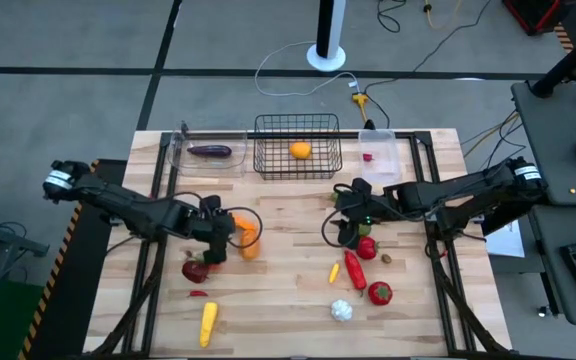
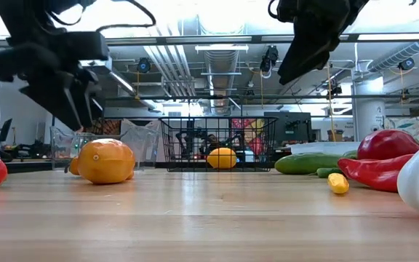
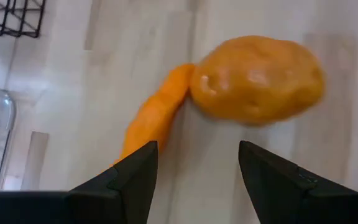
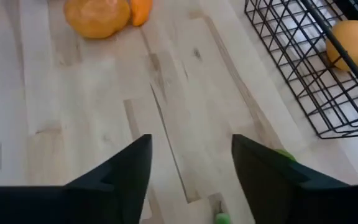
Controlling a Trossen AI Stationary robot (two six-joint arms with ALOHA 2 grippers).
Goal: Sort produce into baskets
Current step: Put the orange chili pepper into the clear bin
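Left gripper (image 1: pixel 218 240) hangs over the bench (image 1: pixel 288 300), jaws parted and empty, the orange potato-like lump (image 3: pixel 257 78) just ahead of them, touching the carrot (image 3: pixel 154 112). Right gripper (image 1: pixel 346 228) jaws also apart, nothing between them, a green cucumber (image 2: pixel 308 163) just under them. Black wire basket (image 1: pixel 298 145) ahead of the right jaws holds an orange (image 1: pixel 300 150). Eggplant (image 1: pixel 210 152) sits in the clear bin (image 1: pixel 183 160). Red pepper (image 1: pixel 354 270), tomato (image 1: pixel 379 293), garlic (image 1: pixel 341 311), corn (image 1: pixel 209 322) lie loose behind the jaws.

Dark jointed arms (image 1: pixel 138 208), white wrist bands, black cables.
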